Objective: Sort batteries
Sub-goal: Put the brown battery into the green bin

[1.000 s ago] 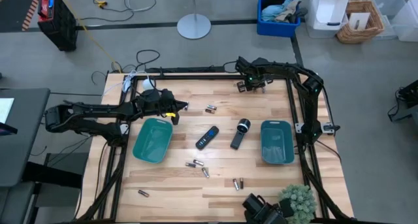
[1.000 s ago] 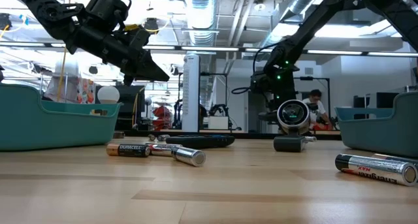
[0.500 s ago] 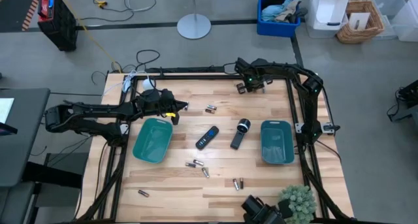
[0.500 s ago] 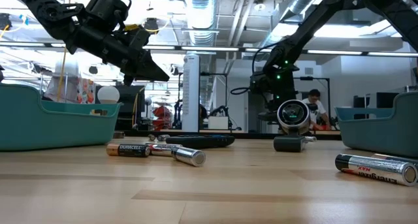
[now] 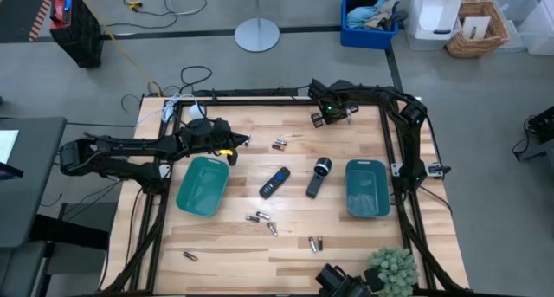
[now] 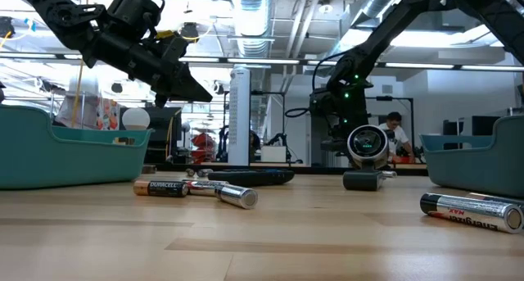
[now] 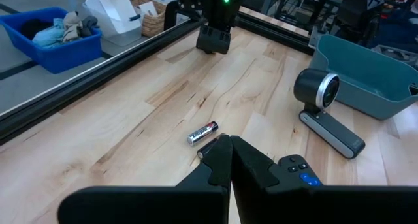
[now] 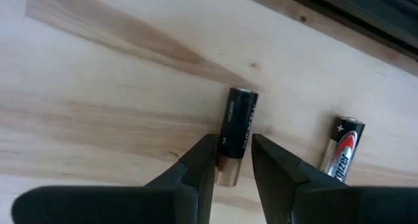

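Black-and-copper battery lies on the bench, between the still-open right claw fingers, second battery just beside; only the right wrist view shows this. High view places that claw at the bench's far edge, left claw shut above the teal tray.

Low view: the copper-and-black battery lying on the worktop reads "DURACELL". The silver battery at the right edge carries "MAX" and, below it, "Energizer", partly cut off. Right wrist view: the red-and-silver battery shows a "+" mark at its cap and lettering reading "Energizer"; small print on the black battery is illegible.
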Tool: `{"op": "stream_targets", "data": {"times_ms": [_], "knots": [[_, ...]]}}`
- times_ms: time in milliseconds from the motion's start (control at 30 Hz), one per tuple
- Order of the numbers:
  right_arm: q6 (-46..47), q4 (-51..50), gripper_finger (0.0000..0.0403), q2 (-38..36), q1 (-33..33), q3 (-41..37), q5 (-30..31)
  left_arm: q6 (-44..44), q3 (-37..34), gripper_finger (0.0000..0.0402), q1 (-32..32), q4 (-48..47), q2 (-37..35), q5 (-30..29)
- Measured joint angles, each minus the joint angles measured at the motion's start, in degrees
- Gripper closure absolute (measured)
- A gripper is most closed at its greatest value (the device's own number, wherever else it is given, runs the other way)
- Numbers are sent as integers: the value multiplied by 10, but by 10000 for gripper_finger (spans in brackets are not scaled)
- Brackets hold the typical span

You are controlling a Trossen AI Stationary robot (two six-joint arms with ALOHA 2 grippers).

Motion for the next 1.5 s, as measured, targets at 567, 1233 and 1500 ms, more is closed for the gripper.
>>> {"op": "stream_targets", "data": {"times_ms": [567, 1233, 1500], "knots": [[-4, 4, 347, 0, 10, 0, 0, 0, 0, 401, 0, 0, 0, 0], [-7, 1, 353, 0, 15, 0, 3, 5, 0, 401, 0, 0, 0, 0], [-10, 3, 353, 0, 30, 0, 4, 4, 0, 401, 0, 0, 0, 0]]}}
